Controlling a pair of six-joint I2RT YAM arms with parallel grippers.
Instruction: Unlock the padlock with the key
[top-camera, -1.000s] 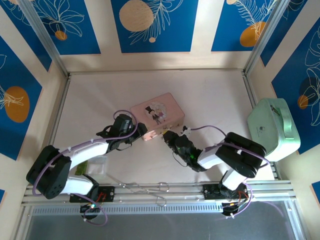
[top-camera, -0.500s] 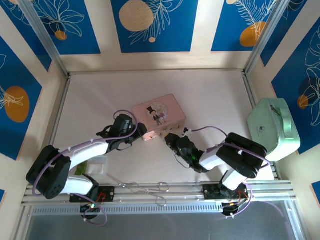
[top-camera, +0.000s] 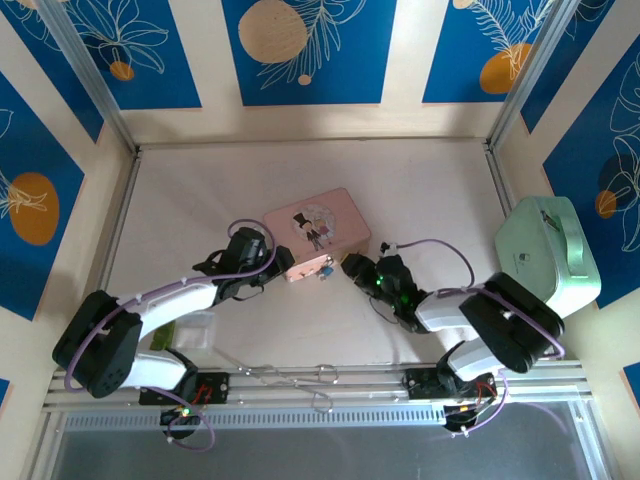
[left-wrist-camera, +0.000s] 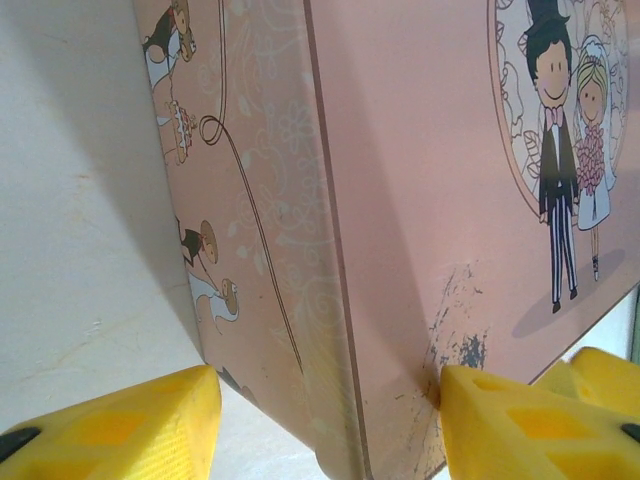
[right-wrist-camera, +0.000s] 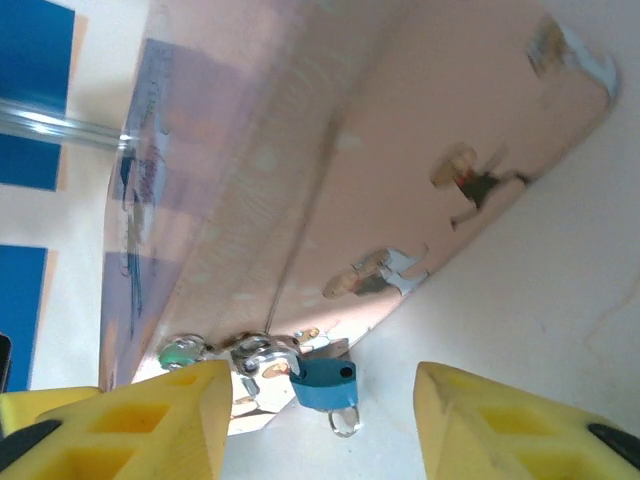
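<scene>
The pink box (top-camera: 315, 228) lies near the table's (top-camera: 200, 200) middle in the top view. The padlock (top-camera: 326, 272) hangs on the box's near side, at about 5 o'clock from the lid's middle. The left gripper (top-camera: 283, 266) sits at the box's 7 o'clock corner. In its wrist view the left gripper (left-wrist-camera: 325, 405) stands spread, one yellow finger (left-wrist-camera: 110, 420) beside the box (left-wrist-camera: 400, 200) wall and the other at the lid, nothing clamped. The right gripper (top-camera: 350, 268) is just beside the padlock, at its 3 o'clock. In the right wrist view the gripper (right-wrist-camera: 320, 410) is released, its fingers (right-wrist-camera: 520, 425) well apart on either side of the padlock (right-wrist-camera: 323, 383) and not touching it. The blue padlock hangs from the latch (right-wrist-camera: 262, 358). A thin silver loop (right-wrist-camera: 345, 425) shows at its 6 o'clock; whether that is the key cannot be told. A green case (top-camera: 545, 255) sits at 3 o'clock on the table.
</scene>
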